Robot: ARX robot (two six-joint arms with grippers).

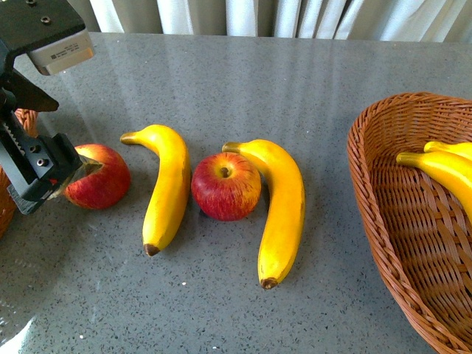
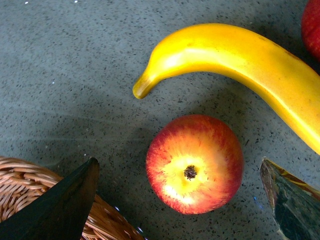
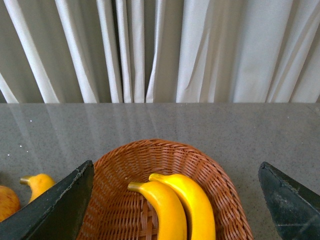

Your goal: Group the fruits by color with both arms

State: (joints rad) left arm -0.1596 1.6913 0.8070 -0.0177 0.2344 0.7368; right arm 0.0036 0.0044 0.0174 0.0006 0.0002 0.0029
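— Front view first: where does the fruit lie?
— In a row on the grey tabletop (image 1: 221, 310): the left apple (image 1: 99, 177), the left banana (image 1: 168, 188), the middle apple (image 1: 226, 186) and the right banana (image 1: 282, 210). The left hand (image 1: 59, 173) sits at the left apple. The right basket (image 1: 383, 221) holds two more bananas (image 1: 442, 168).
— And the left wrist view?
— The left hand (image 2: 180, 200) is spread wide. The left apple (image 2: 194, 164) lies between its fingers (image 2: 65, 205), touching neither. The left banana (image 2: 235, 55) curves beside it, and a corner of the left basket (image 2: 20, 185) shows.
— The right wrist view?
— The right hand (image 3: 175, 200) is spread too and holds nothing. It is above the right basket (image 3: 165, 146) with its two bananas (image 3: 167, 212), and the curtain (image 3: 160, 50) hangs behind.
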